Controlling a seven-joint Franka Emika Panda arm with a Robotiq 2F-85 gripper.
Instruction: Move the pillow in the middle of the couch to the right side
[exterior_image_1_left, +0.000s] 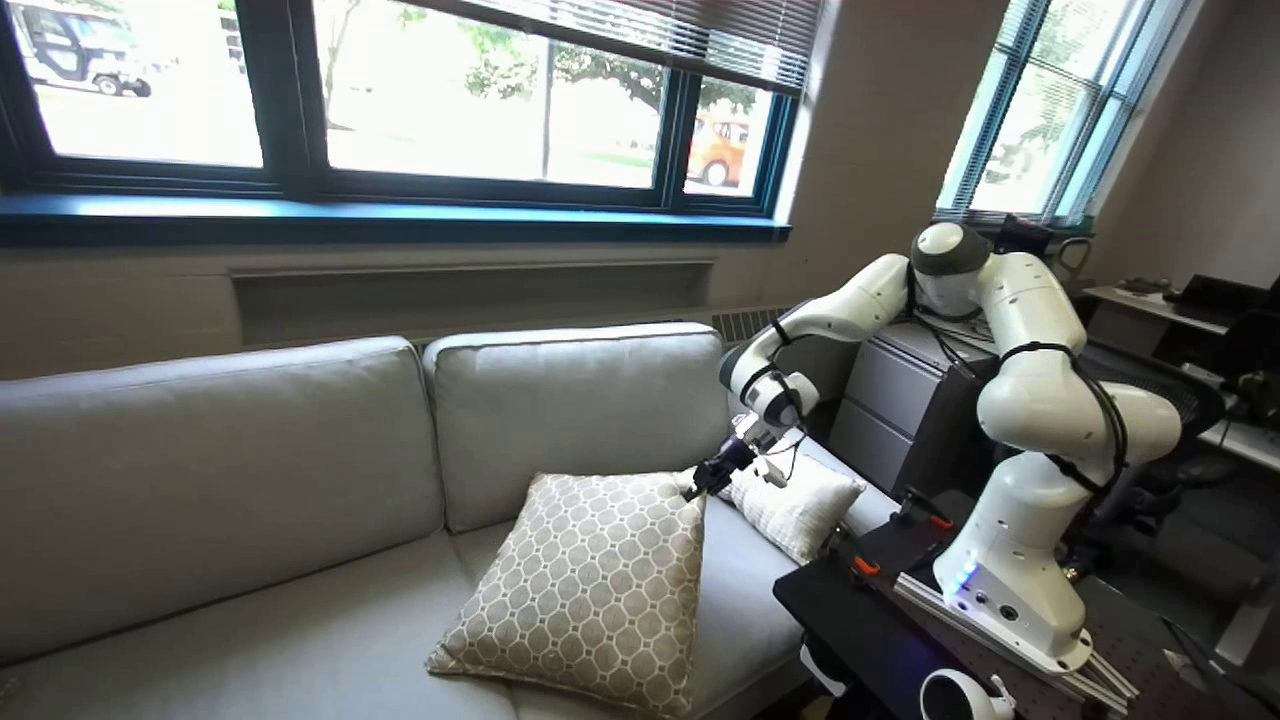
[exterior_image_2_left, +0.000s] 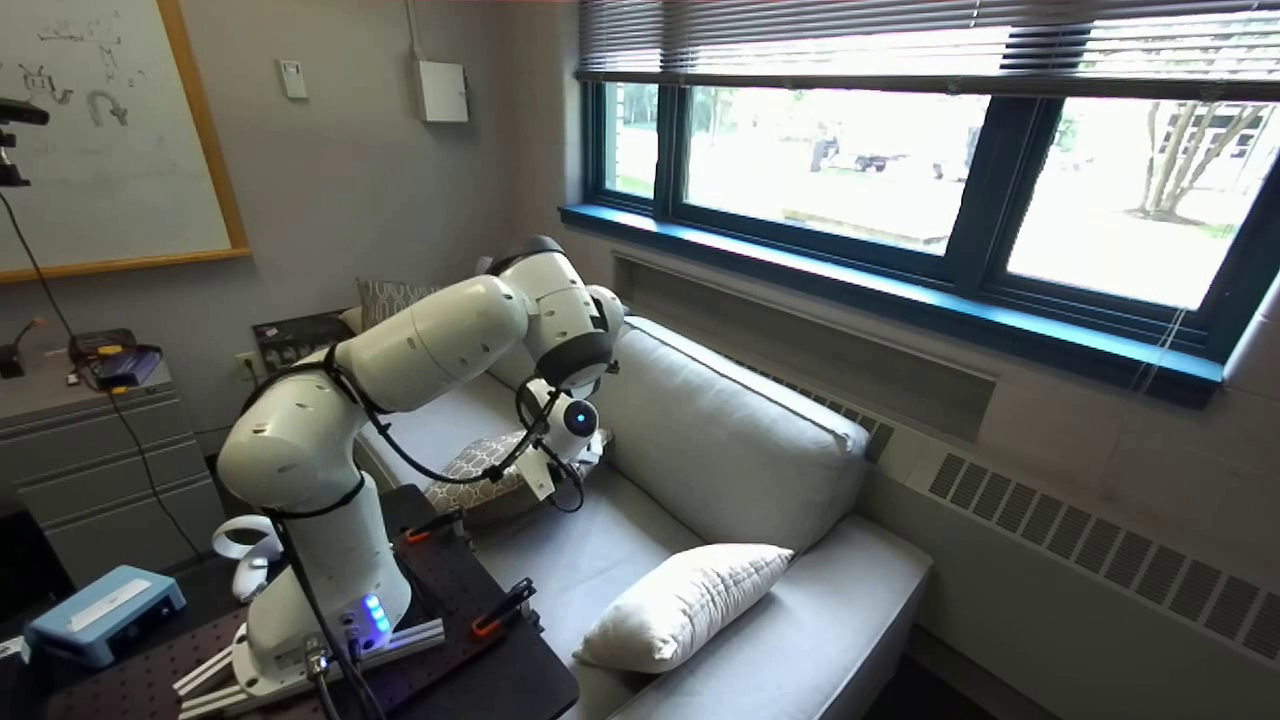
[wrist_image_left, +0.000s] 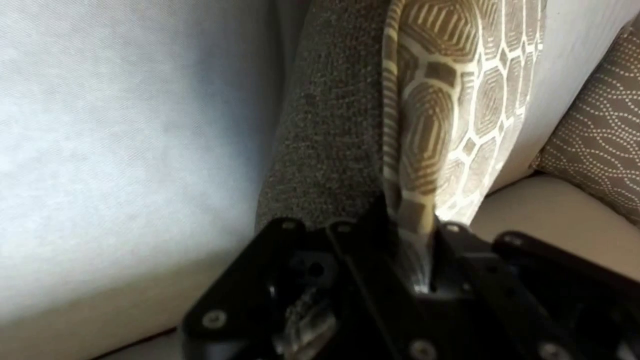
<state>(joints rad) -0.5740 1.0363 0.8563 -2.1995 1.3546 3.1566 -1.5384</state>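
Note:
The pillow, large, beige and lattice-patterned, lies tilted on the seat of the grey couch, across the right part of the front seat in this exterior view. It shows partly behind the arm in an exterior view, with the couch around it. My gripper is at the pillow's upper right corner. In the wrist view my gripper is shut on the pinched corner of the pillow, whose plain dark back faces left. The fingertips are hidden in an exterior view by the wrist.
A smaller white pillow leans by the couch's armrest, close beside the gripper. A brown dotted pillow lies farther along the couch. The black robot table with orange-tipped clamps stands against the couch's front.

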